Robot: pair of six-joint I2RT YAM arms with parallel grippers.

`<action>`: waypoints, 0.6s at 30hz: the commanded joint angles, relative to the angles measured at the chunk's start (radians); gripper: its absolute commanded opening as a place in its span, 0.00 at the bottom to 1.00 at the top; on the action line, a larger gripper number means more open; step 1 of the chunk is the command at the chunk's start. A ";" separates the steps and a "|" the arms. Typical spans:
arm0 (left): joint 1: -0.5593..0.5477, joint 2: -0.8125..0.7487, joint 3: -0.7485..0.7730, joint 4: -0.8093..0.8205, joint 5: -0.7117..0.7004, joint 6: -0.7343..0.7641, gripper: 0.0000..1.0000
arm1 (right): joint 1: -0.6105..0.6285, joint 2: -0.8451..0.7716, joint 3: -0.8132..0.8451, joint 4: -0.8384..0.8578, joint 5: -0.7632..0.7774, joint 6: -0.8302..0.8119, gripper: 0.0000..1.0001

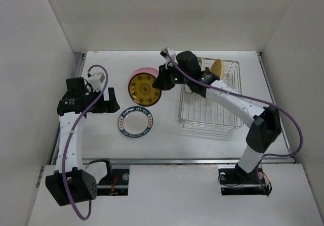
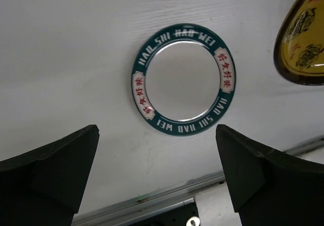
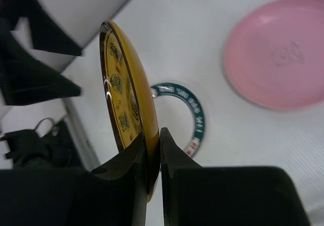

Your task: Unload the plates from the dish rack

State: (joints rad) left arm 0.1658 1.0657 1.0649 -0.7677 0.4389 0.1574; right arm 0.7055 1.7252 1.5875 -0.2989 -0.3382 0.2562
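Note:
My right gripper (image 1: 163, 79) (image 3: 153, 157) is shut on the rim of a small yellow plate (image 1: 144, 89) (image 3: 125, 97), holding it above a pink plate (image 1: 137, 73) (image 3: 281, 54) that lies flat on the table. A white plate with a teal lettered rim (image 1: 136, 123) (image 2: 183, 79) (image 3: 196, 116) lies on the table in front of them. The yellow plate's edge (image 2: 302, 39) shows at the right of the left wrist view. The dish rack (image 1: 210, 116) stands at the right with a tan plate (image 1: 218, 66) upright at its far end. My left gripper (image 1: 108, 100) (image 2: 157, 178) hangs open and empty, left of the teal-rimmed plate.
A metal rail (image 2: 152, 206) runs along the table's near edge. White walls close in the table on the left, right and far sides. A small white camera (image 1: 96, 78) sits on the left arm's wrist.

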 commanded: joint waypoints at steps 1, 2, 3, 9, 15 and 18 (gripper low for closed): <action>0.005 0.039 0.037 -0.036 0.213 0.102 1.00 | -0.006 -0.015 -0.007 0.272 -0.301 0.023 0.00; 0.005 0.052 0.050 -0.051 0.262 0.119 1.00 | -0.006 -0.001 -0.018 0.296 -0.362 0.034 0.00; 0.005 0.081 0.067 -0.086 0.285 0.164 1.00 | -0.006 0.014 -0.027 0.314 -0.384 0.034 0.00; 0.005 0.143 0.112 -0.165 0.452 0.244 1.00 | 0.003 0.062 -0.027 0.326 -0.378 0.046 0.00; 0.005 0.093 0.121 -0.192 0.434 0.345 1.00 | 0.003 0.031 -0.070 0.326 -0.286 0.046 0.00; 0.005 0.069 0.112 -0.208 0.394 0.432 1.00 | 0.003 0.020 -0.080 0.336 -0.304 0.034 0.00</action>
State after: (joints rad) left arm 0.1658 1.1805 1.1461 -0.9348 0.8165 0.4690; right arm 0.7017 1.7977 1.5036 -0.0566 -0.6323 0.2947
